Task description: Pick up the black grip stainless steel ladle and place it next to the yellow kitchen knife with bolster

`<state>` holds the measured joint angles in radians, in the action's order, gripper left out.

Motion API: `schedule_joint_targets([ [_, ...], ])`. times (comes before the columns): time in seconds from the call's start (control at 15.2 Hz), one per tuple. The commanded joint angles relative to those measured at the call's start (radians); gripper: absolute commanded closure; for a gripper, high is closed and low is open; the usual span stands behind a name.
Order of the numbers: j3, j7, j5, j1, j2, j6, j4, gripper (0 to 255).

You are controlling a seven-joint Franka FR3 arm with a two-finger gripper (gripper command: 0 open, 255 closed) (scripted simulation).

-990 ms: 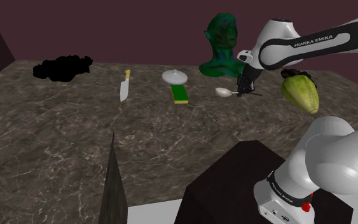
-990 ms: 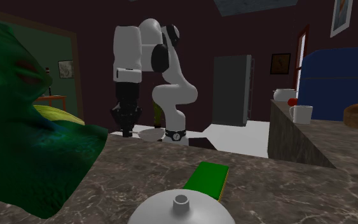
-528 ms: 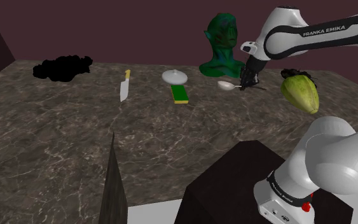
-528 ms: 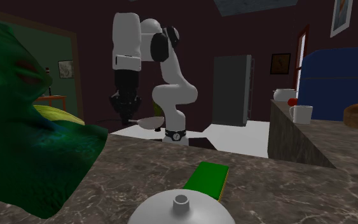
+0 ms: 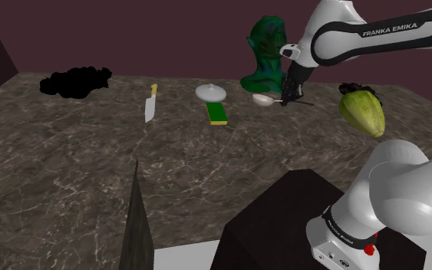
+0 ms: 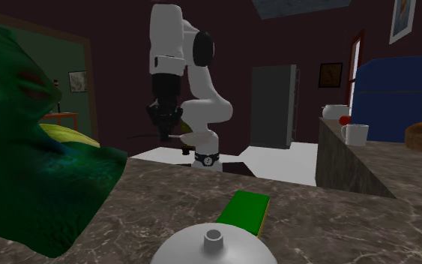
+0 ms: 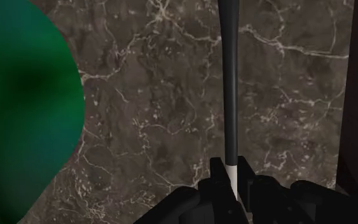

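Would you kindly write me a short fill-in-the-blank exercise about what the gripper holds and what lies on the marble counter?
1. The all-black gripper is shut on the ladle, which has a pale bowl and a slim ___ handle.
2. The kitchen knife lying on the dark marble counter has a ___ handle.
3. In the shoulder view, that knife lies to the ___ of the white domed lid.
Missing words: black; yellow; left.

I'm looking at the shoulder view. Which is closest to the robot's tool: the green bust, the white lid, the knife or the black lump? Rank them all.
From the tool, shut on the ladle:
1. green bust, just behind it.
2. white lid, to the view's left.
3. knife, further left.
4. black lump, far left.
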<state>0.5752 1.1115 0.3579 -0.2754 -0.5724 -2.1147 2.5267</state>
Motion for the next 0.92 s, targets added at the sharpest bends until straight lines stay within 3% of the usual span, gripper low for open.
schedule_joint_targets([
  [0.0,-0.033,-0.047,-0.025,-0.03,0.026,-0.007,-0.01,255],
  [0.86,-0.211,-0.296,-0.171,-0.209,0.256,-0.048,-0.16,255],
])
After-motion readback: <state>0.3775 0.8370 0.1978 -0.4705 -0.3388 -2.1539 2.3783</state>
